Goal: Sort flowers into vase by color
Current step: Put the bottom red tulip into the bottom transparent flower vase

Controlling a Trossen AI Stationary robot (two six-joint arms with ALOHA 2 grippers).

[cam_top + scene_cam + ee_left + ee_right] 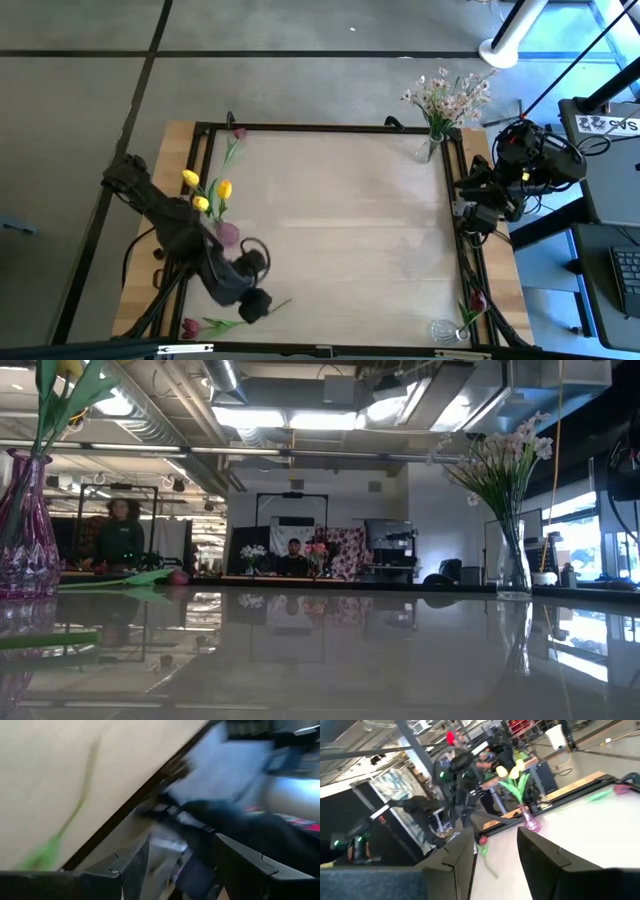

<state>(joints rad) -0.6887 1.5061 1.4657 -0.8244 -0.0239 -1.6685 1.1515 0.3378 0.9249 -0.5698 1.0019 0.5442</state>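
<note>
Yellow tulips [205, 190] stand in a pink vase [227, 235] at the table's left; the vase [25, 535] also shows in the low view. White-pink sprays [447, 95] fill a clear vase [428, 150] at the far right corner. One dark red tulip [477, 300] leans in a clear vase [445, 330] at the near right corner. Another dark red tulip [190, 326] lies flat near the left near corner, a third [238, 133] by the far left edge. My left gripper [255, 305] hovers open over the near tulip's stem [75, 815]. My right gripper [495, 855] waits open at the right edge.
A black frame [330, 128] runs around the table top. The middle of the table [340, 230] is bare wood. Beyond the far edge, people [120, 540] sit in the room. Cables and a desk [600, 150] lie off the table's right side.
</note>
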